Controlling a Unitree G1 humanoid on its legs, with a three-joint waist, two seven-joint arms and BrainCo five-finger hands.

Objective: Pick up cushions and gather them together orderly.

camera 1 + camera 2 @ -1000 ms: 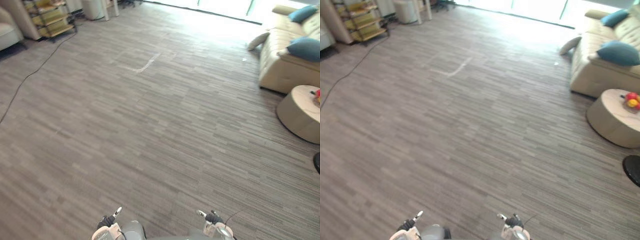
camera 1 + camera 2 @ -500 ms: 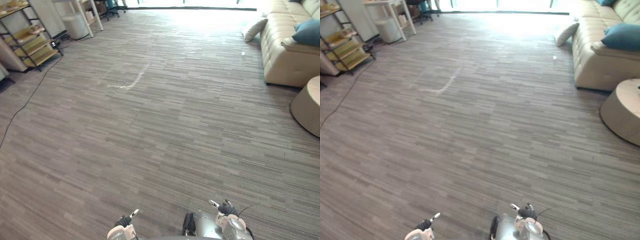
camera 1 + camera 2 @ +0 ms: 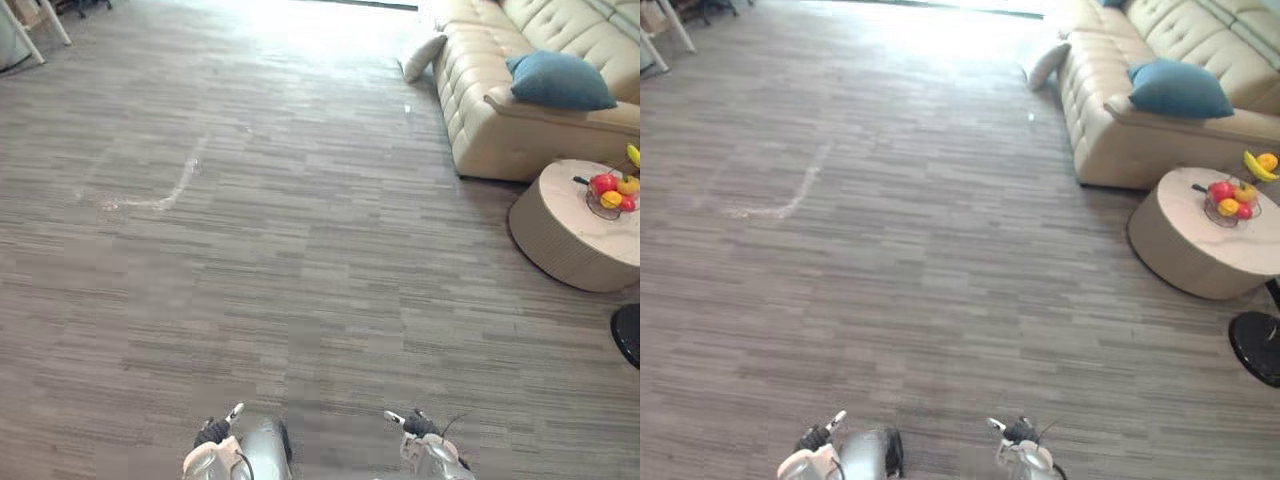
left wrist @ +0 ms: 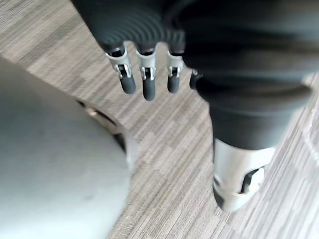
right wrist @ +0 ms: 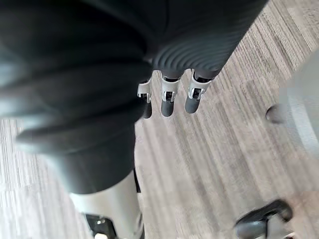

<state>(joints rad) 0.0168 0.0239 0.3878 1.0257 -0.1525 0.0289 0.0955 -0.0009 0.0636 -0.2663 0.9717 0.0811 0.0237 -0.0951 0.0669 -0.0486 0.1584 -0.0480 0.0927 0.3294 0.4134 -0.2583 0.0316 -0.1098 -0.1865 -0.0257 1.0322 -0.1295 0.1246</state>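
A blue cushion [image 3: 560, 80] lies on the seat of the cream sofa [image 3: 500, 135] at the far right. A beige cushion [image 3: 423, 55] rests on the floor, leaning against the sofa's front side. My left hand [image 4: 144, 82] hangs over the grey floor with straight fingers and holds nothing. My right hand [image 5: 167, 102] hangs the same way, open and empty. Both hands are far from the cushions.
A round beige coffee table [image 3: 1195, 250] stands in front of the sofa with a fruit bowl [image 3: 1228, 200] and a banana [image 3: 1262, 163] on it. A black round base [image 3: 1255, 345] sits at the right edge. Wide striped floor stretches ahead and to the left.
The camera has turned to the right: the shelves at the left have left the picture, and the sofa, cushions and coffee table show more fully. Both hands still hang open.
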